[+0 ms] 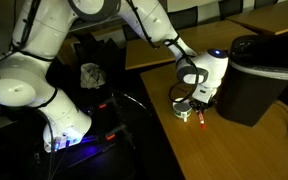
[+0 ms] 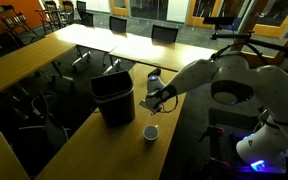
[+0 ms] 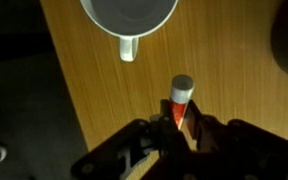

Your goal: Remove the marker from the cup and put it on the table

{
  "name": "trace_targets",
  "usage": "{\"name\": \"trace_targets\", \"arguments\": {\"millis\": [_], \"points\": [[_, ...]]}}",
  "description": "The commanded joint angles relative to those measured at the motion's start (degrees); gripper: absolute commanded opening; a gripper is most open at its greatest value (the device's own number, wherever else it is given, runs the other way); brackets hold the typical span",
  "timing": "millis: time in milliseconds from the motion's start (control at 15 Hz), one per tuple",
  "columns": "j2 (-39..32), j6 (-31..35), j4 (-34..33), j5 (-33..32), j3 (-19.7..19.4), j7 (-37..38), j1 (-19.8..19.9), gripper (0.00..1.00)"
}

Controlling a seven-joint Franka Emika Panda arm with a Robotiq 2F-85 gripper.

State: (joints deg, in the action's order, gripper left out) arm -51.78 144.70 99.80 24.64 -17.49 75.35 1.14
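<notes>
I've got the gripper (image 3: pixel 180 124) clenched on the marker (image 3: pixel 181 93), out of the cup (image 3: pixel 129 45) and just beside its handle. I can't tell whether the marker touches the counter (image 3: pixel 89 95).

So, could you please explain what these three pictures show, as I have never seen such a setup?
The white machine is a robot arm with a two-fingered gripper at its end. Two pictures come from cameras standing outside the robot, in different places; the third comes from a camera on its wrist, looking down past the gripper. On the brown wooden table stand a large black bin and a small pale cup with a handle. The gripper is closed on a red-orange marker, which is out of the cup. Whether it touches the table, I cannot tell.
</notes>
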Motion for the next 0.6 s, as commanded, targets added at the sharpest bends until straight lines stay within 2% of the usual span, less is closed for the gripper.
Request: {"name": "trace_targets", "arguments": {"millis": [0, 400, 533], "points": [[-6.7, -2.6, -7.3, -2.6, -1.2, 7.4, 1.1, 0.05], [-18.5, -4.8, -18.3, -8.4, -3.8, 16.4, 0.4, 0.05], [-21.2, -4.6, -21.3, -9.7, -3.3, 18.3, 1.1, 0.05]]}}
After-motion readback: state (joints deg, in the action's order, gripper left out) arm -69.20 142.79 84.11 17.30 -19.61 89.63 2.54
